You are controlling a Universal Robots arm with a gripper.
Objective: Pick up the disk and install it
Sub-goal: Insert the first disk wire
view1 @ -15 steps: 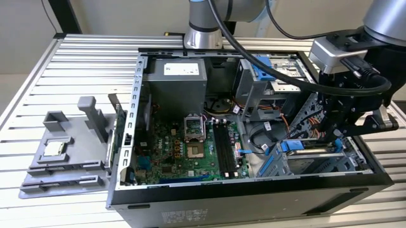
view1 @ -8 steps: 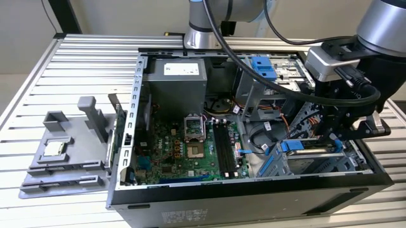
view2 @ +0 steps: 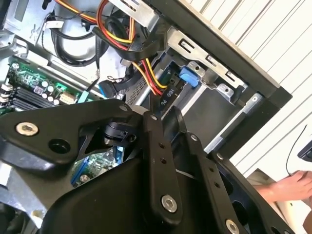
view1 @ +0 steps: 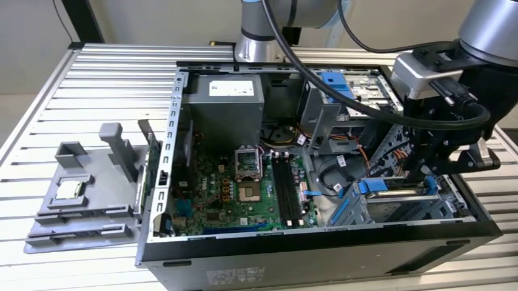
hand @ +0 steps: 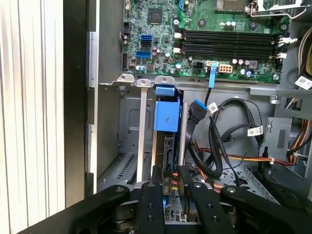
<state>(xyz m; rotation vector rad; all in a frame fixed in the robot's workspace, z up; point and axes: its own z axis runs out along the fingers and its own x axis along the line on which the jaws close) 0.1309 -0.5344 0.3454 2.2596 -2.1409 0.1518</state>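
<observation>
I see the disk (hand: pixel 166 117) edge-on in the first wrist view: a thin grey slab capped by a bright blue plastic carrier. It stands upright in the drive bay just beside the green motherboard (hand: pixel 224 29). In the exterior view the disk (view1: pixel 394 186) sits in the near corner of the open computer case (view1: pixel 324 254), on the exterior view's right. My arm (view1: pixel 494 36) reaches down from above into that corner. The tool (hand: pixel 168 178) points straight into the bay, drawn narrow and clamping the disk's near end. The case lies on the slatted worktop (view1: pixel 105 79).
</observation>
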